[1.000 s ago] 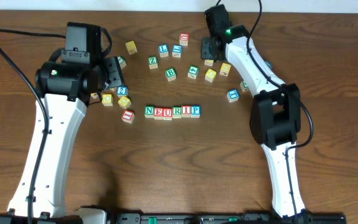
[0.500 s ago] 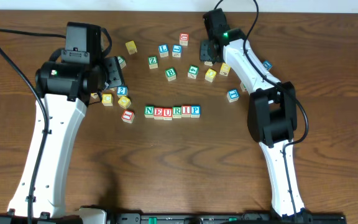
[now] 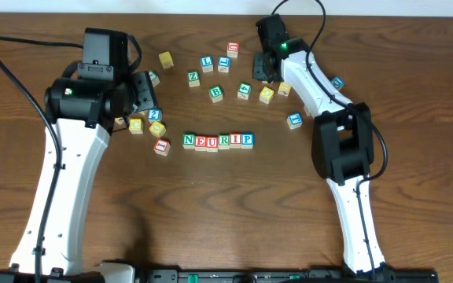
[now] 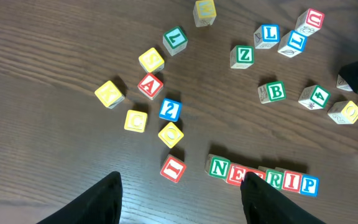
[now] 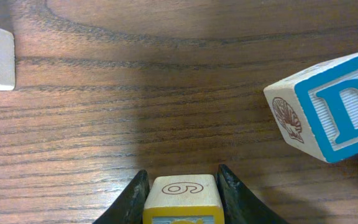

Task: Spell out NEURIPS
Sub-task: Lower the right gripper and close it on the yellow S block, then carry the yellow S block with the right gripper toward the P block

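On grainy wooden surface [image 5: 166, 93], yellow-edged wooden cube [image 5: 182, 193] is clamped by right fingers [image 5: 135, 199]; left fingers [image 4: 98, 199] are spread apart.

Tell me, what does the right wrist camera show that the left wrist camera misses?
Only the right wrist: a yellow-framed cube marked 6 or 9, between black fingers, and a blue D cube. Only the left wrist: the NEURIP row, plus loose cubes like green Z and red A. Both: the brown wooden table.
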Robot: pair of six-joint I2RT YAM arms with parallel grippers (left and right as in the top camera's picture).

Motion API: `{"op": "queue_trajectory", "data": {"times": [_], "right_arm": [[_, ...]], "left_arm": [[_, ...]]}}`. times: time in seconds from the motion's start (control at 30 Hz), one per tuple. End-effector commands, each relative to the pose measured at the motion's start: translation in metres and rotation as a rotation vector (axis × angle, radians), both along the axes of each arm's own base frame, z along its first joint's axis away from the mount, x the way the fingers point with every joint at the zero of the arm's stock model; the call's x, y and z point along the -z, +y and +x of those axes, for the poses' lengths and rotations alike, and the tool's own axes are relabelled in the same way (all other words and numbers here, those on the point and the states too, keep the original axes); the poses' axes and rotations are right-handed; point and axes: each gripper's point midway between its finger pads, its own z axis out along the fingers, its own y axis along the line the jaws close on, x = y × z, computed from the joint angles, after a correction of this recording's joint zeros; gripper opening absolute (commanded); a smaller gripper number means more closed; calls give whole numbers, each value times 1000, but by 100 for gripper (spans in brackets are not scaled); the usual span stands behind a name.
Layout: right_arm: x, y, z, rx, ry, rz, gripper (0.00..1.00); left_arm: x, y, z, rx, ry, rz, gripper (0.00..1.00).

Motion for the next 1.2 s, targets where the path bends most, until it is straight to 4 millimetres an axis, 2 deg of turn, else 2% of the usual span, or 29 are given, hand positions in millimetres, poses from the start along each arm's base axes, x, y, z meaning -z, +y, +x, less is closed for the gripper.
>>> {"op": "queue_trajectory", "data": {"times": [0.0, 0.17, 0.3, 0.47, 0.53, 0.63, 0.7, 0.73, 0.8, 0.87, 1.0, 1.17], "right_arm": [[2, 0, 4, 6, -10, -7, 27], [-3, -1, 6, 8, -15, -5, 24], [-22, -2, 6, 10, -34, 2, 22], [-72, -4, 7, 0, -99, 17, 20], [-109, -5, 3, 0, -145, 33, 20], [-148, -7, -7, -4, -179, 47, 20], [-175, -6, -20, -38, -190, 55, 19], [-196, -8, -35, -57, -187, 61, 19], [-214, -15, -56, -62, -165, 58, 18], [-224, -20, -75, -65, -129, 52, 18], [-227, -27, -116, -83, -8, 53, 18], [-204, -36, -155, -87, 179, 4, 17]], "left_arm": [[3, 4, 3, -4, 6, 20, 61], [3, 4, 3, -4, 7, 21, 61], [3, 4, 3, -4, 7, 21, 61], [3, 4, 3, -4, 7, 20, 60], [3, 4, 3, -4, 7, 20, 60], [3, 4, 3, -4, 7, 20, 61], [3, 4, 3, -4, 7, 20, 60], [3, 4, 3, -4, 7, 20, 60], [3, 4, 3, -4, 7, 20, 61], [3, 4, 3, -4, 7, 20, 60], [3, 4, 3, -4, 7, 20, 60], [3, 4, 3, -4, 7, 20, 60]]}}
